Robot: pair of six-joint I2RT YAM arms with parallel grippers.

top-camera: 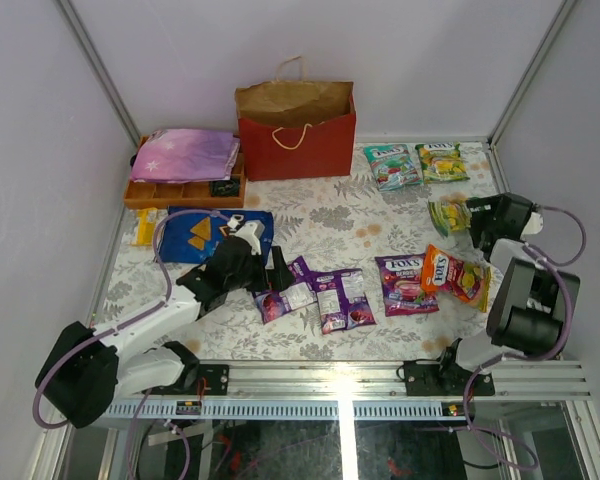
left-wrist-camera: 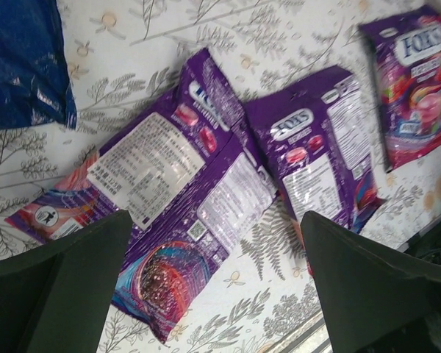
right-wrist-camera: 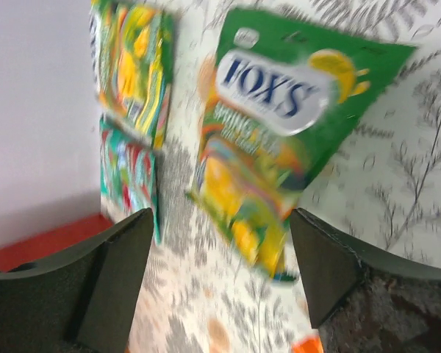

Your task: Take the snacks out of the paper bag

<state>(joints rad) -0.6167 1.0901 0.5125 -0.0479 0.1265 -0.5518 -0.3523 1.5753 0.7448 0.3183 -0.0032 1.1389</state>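
**Orange tray** (top-camera: 140, 196), with starry pouch (top-camera: 185, 153) laid across it: well beyond and to the left of the left gripper (top-camera: 272, 272). Not snacks, so judged out of play.

**Blue chip bag** (top-camera: 205, 236): flat on the table (top-camera: 360, 225), just left of and behind the left gripper. Already out of the bag, its left edge meeting a small yellow packet.

**Left gripper** (left-wrist-camera: 214, 220): fingers (left-wrist-camera: 73, 287) spread wide, nothing gripped. Poised low over a purple packet (left-wrist-camera: 169, 191) lying flat, printed back up, directly beneath and spanning the gap. Judged a set-down pose, with jaws free of the packet.

**Second purple packet** (left-wrist-camera: 316, 154): just right of that gripper, edge meeting the first.

**Paper bag** (top-camera: 298, 130): upright at the back wall, far ahead of both grippers and between them. Mouth open, cord handles slack. Inside not visible, so any remaining contents unknown.

**Third purple packet** (top-camera: 405, 283) and orange packet (top-camera: 456, 276): side by side and slightly overlapped, left of the right gripper (top-camera: 480, 222) and nearer the arm bases.

**Teal packet** (top-camera: 392, 165) and lime packet (top-camera: 442, 160): ahead of the right gripper, close to the back wall.

**Right gripper** (right-wrist-camera: 220, 228): opened wide, holding nothing. Green packet (right-wrist-camera: 279, 125) flat just past the fingertips, lower corner reaching in between them. Wrist view blurred. Row of laid-out packets judged to mark unloading far along.
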